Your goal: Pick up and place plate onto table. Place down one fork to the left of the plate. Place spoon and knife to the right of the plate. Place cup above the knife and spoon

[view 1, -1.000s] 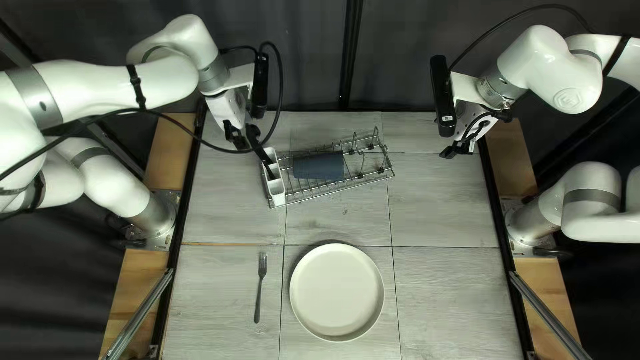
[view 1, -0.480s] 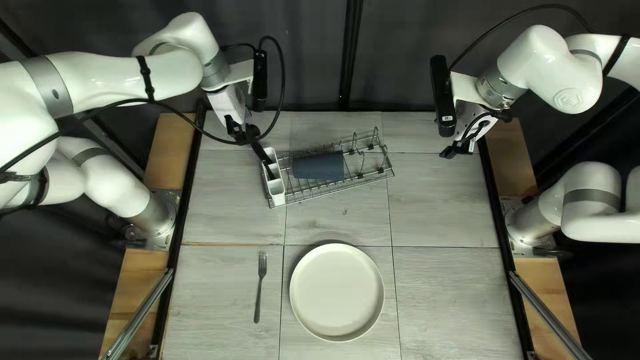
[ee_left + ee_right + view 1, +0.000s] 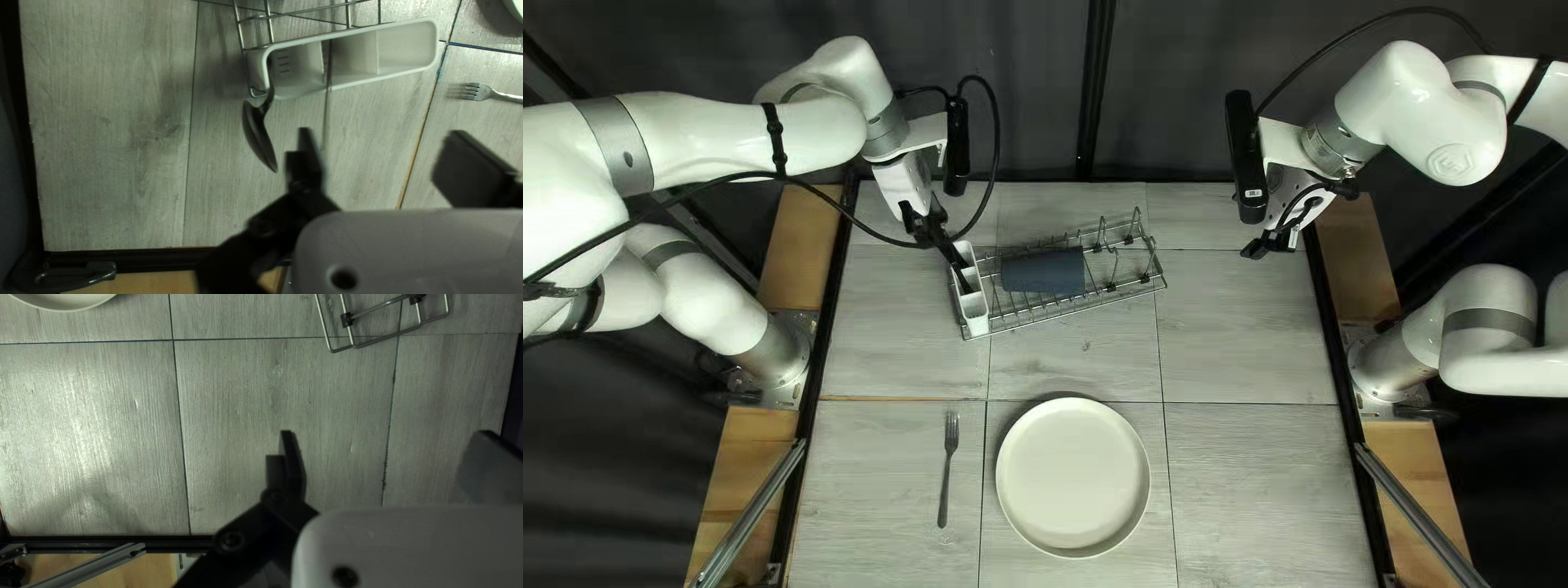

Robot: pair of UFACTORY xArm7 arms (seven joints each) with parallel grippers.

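And here's the plate [image 3: 1073, 477], flat near the table's near edge, where a diner would presumably sit, with the fork [image 3: 948, 468] lying to its left, tines toward the far edge, just as the setting asks! Over to the wire rack [image 3: 387, 336]: the cup [image 3: 1043, 272] lies on its side there, likely so it can drain, and the white holder [image 3: 406, 51] at the rack's end keeps cutlery upright. Up pokes the spoon [image 3: 259, 133], bowl out over the rim of the end compartment farthest from the fork, a handy spot for a grasp. The left gripper [image 3: 389, 158] is right there, fingers wide apart with nothing between them, the spoon off beside one finger; it looks lined up to take it next, though it must shift across or it may knock the holder. The right gripper [image 3: 387, 443] waits wide and empty over bare table. No knife can be made out. Materials now: smooth cream plate with a raised rim, slim grey metal fork, dark glossy spoon with an oval bowl, matte blue-grey cup, wood-grained table [image 3: 1241, 327].
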